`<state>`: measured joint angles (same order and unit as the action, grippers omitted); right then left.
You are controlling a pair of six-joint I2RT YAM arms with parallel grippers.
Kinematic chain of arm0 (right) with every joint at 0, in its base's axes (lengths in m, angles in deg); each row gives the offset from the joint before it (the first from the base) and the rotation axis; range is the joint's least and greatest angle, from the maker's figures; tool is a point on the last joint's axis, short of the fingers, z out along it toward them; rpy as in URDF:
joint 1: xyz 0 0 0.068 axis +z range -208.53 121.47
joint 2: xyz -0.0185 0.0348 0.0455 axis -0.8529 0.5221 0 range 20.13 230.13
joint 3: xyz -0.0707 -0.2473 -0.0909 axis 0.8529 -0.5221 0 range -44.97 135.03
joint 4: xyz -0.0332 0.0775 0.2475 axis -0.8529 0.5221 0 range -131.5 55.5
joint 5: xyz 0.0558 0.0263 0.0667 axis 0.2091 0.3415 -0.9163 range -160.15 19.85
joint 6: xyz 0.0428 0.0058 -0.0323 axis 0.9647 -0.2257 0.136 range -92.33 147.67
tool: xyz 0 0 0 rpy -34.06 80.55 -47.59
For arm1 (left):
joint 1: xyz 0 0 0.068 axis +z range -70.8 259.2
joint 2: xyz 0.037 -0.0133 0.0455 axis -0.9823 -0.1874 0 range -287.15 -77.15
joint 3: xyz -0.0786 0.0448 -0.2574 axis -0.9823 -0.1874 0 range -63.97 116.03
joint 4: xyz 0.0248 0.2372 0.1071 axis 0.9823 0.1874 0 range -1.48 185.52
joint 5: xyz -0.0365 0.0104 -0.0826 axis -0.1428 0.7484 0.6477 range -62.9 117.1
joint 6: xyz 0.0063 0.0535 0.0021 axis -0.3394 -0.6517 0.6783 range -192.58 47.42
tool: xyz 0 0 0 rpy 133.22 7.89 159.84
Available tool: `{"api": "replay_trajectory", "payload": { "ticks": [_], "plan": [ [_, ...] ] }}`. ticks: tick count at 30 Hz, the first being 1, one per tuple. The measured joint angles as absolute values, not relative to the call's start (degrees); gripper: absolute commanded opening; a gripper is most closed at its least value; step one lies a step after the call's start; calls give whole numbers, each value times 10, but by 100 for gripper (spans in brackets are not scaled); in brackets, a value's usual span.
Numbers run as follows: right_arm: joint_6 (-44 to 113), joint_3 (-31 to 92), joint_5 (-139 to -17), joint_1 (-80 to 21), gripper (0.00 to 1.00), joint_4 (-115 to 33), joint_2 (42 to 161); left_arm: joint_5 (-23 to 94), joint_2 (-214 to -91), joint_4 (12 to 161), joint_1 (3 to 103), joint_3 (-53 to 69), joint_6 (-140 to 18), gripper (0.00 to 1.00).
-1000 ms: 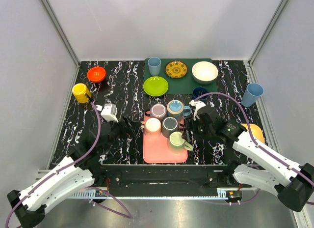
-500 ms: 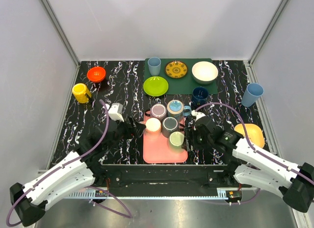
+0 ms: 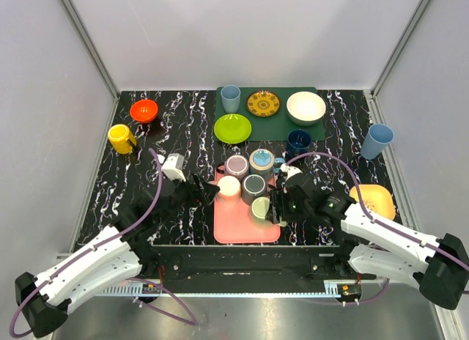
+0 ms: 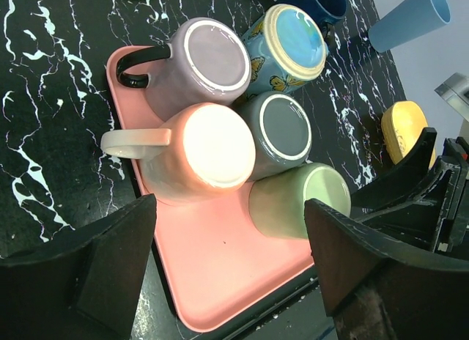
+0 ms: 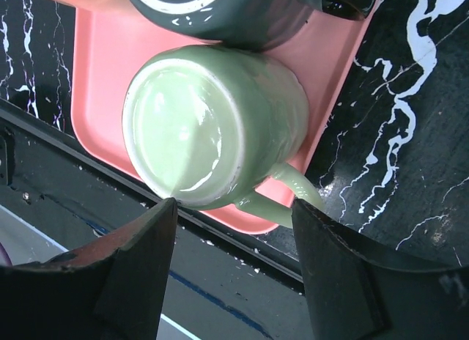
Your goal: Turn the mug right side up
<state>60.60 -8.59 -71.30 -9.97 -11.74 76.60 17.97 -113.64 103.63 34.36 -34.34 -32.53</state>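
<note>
A pink tray (image 3: 233,228) holds several mugs, all bottom up: purple (image 3: 237,165), blue butterfly (image 3: 261,160), peach (image 3: 229,186), grey (image 3: 253,185) and pale green (image 3: 261,207). My right gripper (image 3: 277,206) is open right at the green mug. In the right wrist view the gripper (image 5: 234,204) has one finger by the green mug's (image 5: 212,127) base rim and the other by its handle (image 5: 286,197). My left gripper (image 3: 209,190) is open and empty at the tray's left side. In the left wrist view this gripper (image 4: 229,223) faces the peach mug (image 4: 216,146) and the green mug (image 4: 297,204).
A green mat at the back holds a blue cup (image 3: 231,98), patterned plate (image 3: 263,103), white bowl (image 3: 305,108) and green plate (image 3: 232,128). A dark blue mug (image 3: 298,142), light blue cup (image 3: 377,141), yellow-orange bowl (image 3: 374,199), yellow mug (image 3: 121,138) and orange bowl (image 3: 144,110) stand around.
My right gripper has moved forward and left onto the green mug, now covering its handle in the top view. My left gripper has shifted right, closer to the tray.
</note>
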Motion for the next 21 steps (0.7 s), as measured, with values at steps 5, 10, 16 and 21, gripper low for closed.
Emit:
{"api": "replay_trajectory", "payload": {
  "ticks": [5, 10, 16, 21],
  "plan": [
    [619, -86, -711, -82, 69, -116, 767, 180, -1119, 1034, 344, -359, -319, 82],
    [646, -84, -707, -31, 69, -115, 775, 180, -1113, 1034, 344, -367, -312, 82],
    [661, -62, -671, 17, 69, -96, 811, 179, -1109, 1035, 344, -368, -307, 82],
    [655, -39, -627, 18, 65, -57, 829, 179, -1098, 1035, 344, -368, -307, 82]
  ]
}}
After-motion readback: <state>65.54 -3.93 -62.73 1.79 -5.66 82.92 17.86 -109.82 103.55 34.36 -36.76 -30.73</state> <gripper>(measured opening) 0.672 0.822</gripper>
